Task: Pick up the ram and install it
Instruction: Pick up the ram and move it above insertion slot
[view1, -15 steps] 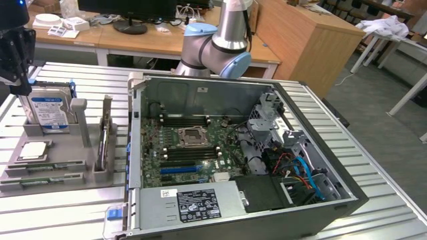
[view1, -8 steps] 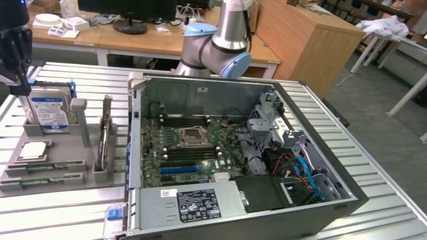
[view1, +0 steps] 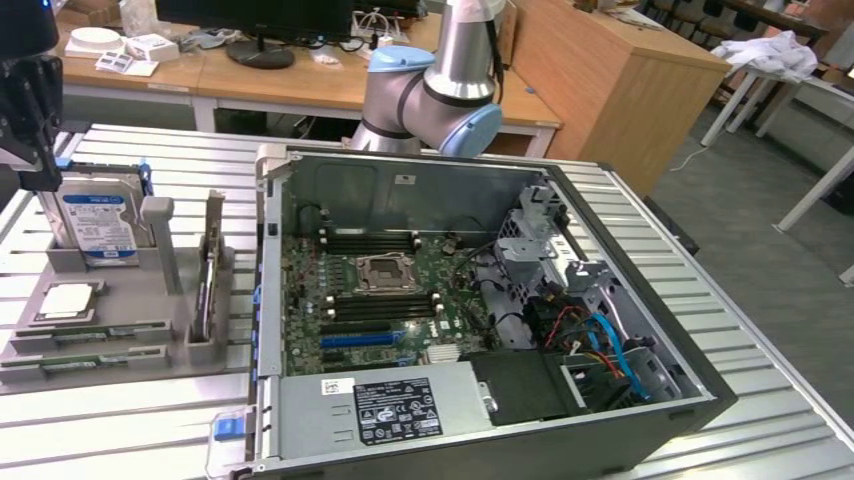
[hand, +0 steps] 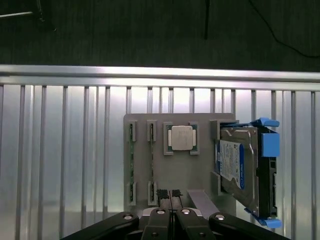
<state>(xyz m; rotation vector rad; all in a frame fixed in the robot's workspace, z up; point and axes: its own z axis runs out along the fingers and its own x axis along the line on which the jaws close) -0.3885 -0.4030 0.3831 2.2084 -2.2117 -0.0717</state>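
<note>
Two ram sticks stand on edge in slots of the grey holder tray (view1: 127, 300), one (view1: 100, 333) behind the other (view1: 83, 362). In the wrist view they show as thin green edges (hand: 131, 162) (hand: 151, 162) beside the square silver processor (hand: 181, 138). My gripper (hand: 169, 194) hangs above the tray, shut with its black fingertips (hand: 162, 194) pressed together and nothing between them. In the exterior view the gripper (view1: 43, 170) is at the far left, over the hard drive end of the tray.
A silver hard drive (view1: 96, 225) with a blue label stands upright in the tray, and a thin card (view1: 207, 285) stands at the tray's right. The open computer case (view1: 467, 300) lies to the exterior view's right, with black memory slots (view1: 380, 242) beside the processor socket (view1: 380, 272).
</note>
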